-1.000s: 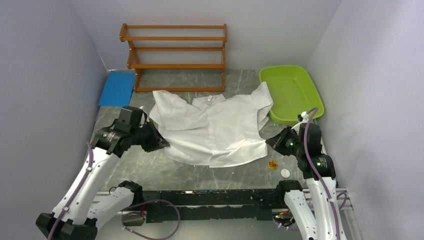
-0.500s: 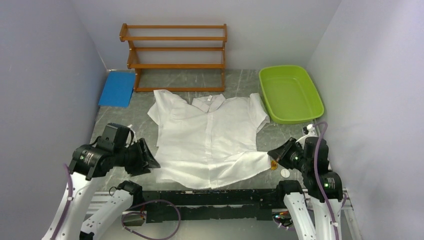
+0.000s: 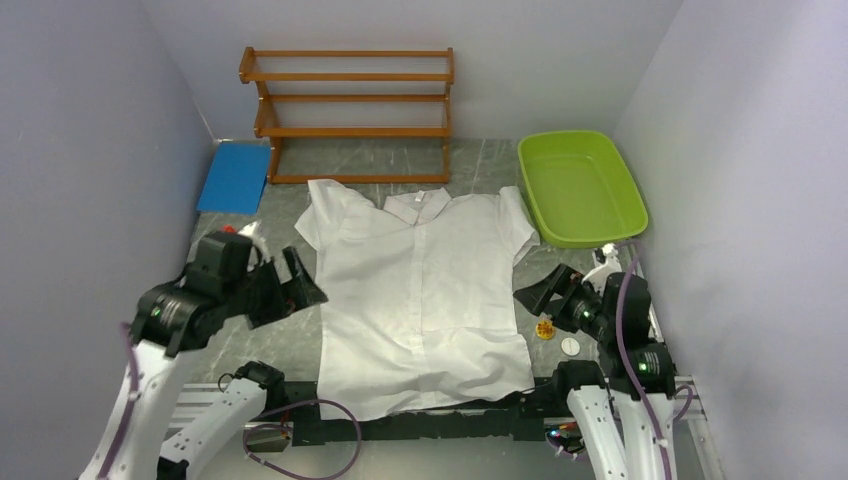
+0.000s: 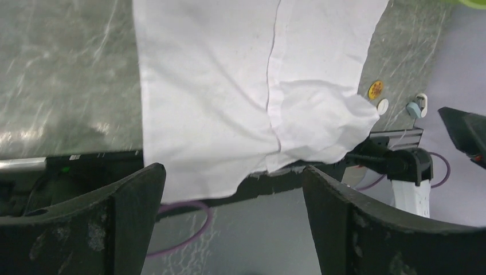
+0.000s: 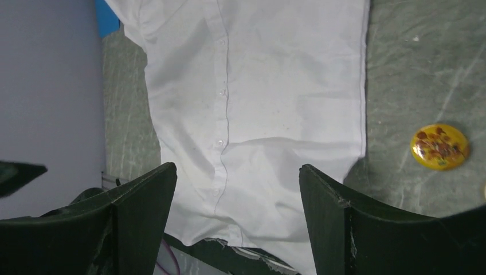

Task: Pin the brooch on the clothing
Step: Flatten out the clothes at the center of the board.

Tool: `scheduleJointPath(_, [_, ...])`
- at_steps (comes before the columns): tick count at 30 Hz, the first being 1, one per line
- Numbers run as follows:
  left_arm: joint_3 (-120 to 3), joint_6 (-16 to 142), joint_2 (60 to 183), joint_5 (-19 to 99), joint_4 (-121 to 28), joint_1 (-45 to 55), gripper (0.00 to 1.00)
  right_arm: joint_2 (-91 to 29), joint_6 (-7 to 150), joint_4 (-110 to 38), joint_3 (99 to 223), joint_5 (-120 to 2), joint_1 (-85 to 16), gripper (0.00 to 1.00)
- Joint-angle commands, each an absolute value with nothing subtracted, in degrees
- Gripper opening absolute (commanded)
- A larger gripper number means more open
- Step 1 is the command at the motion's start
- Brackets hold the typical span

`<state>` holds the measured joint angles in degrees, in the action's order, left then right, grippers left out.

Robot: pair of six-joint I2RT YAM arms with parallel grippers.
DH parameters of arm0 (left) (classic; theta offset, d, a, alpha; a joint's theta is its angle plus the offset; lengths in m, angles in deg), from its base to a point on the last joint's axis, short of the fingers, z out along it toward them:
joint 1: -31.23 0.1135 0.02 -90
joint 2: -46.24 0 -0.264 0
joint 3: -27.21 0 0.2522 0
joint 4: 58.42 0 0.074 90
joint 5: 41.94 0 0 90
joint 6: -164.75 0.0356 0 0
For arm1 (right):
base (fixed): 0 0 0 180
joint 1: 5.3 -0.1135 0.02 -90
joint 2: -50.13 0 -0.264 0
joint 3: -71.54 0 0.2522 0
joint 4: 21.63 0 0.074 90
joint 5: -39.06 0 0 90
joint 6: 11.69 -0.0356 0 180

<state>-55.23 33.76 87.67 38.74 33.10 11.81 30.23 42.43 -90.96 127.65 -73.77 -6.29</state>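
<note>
The clothing, a white short-sleeved shirt (image 3: 420,290), lies spread flat on the table with its collar at the far end. Its hem hangs over the near edge. The brooch (image 3: 545,329), a round yellow badge, lies on the table just right of the shirt's lower right side, apart from it. My left gripper (image 3: 297,283) hovers open beside the shirt's left edge, holding nothing. On the other side my right gripper (image 3: 533,291) is open and empty too, high above the table near the brooch. The right wrist view shows shirt (image 5: 258,86) and brooch (image 5: 439,146) beyond that gripper (image 5: 238,169). The left wrist view shows the hem (image 4: 229,86) ahead of the gripper (image 4: 232,172).
A small white disc (image 3: 570,346) lies just right of the brooch. A green tray (image 3: 600,215) stands at the back right, a wooden rack (image 3: 350,110) at the back, a blue pad (image 3: 235,177) at the back left. Grey walls close in both sides.
Both grippers drew the shirt's lower corners toward the near edge, flattening it, then opened and let go. The brooch, briefly half covered by the hem, shows fully again.
</note>
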Motion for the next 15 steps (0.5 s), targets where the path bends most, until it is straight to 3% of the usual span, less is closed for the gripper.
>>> scheduleJointPath(1, [-50.77,35.51,95.17,34.53,14.24,12.07,0.94,26.03,43.64,-76.73,122.8,-79.89,-6.35,0.82])
scheduleJointPath(9, [-49.42,37.42,114.78,28.64,-5.5,12.07,0.87,8.81,48.05,-62.53,119.87,-81.76,-7.76,0.81])
scheduleJointPath(10, [-49.61,37.49,118.35,27.7,-7.05,12.03,0.84,5.8,49.28,-61.72,120.6,-80.57,-8.74,0.81])
scheduleJointPath(12, [-49.81,37.91,123.84,25.38,-9.82,11.88,0.63,-0.87,52.54,-62.5,123.85,-76.55,-12.95,0.8])
scheduleJointPath(15, [-51.03,38.39,130.42,25.71,-11.89,9.84,0.51,-11.02,55.03,-65.01,130.57,-66.15,-23.1,0.78])
